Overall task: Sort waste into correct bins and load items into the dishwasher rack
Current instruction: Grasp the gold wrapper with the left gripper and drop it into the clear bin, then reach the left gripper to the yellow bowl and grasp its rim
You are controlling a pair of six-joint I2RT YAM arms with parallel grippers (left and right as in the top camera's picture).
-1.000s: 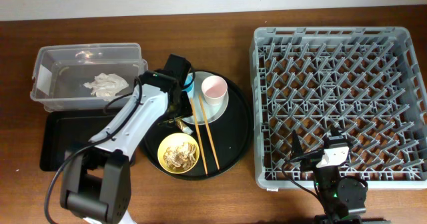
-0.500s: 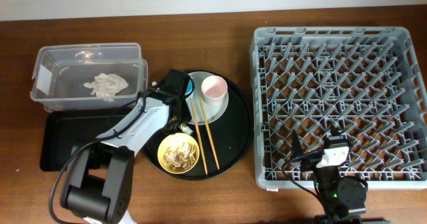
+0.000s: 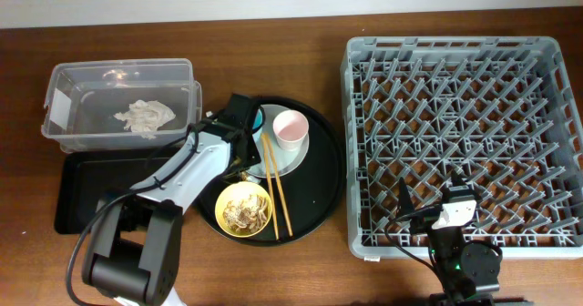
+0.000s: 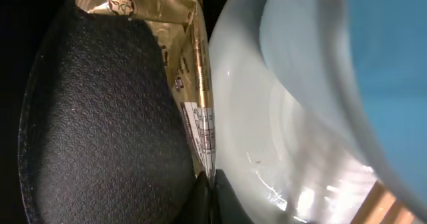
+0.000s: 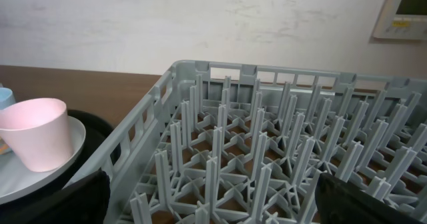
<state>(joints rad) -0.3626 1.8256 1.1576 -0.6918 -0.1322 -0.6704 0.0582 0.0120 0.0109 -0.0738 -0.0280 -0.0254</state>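
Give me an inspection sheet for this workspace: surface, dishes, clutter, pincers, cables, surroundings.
Surface: brown wooden table, no spills seen.
Job's things: dishwasher rack empty; pink cup and blue cup on plate; chopsticks across plate's rim; yellow bowl holds food scraps; clear tub holds white crumpled wad; black tray bare.
Clutter: round black tray under the dishes.
Pincers: left pincer shut on foil wrapper beside plate; right pincer open above rack.
Cables: black cable along left arm.
Surroundings: pale wall, wall panel.
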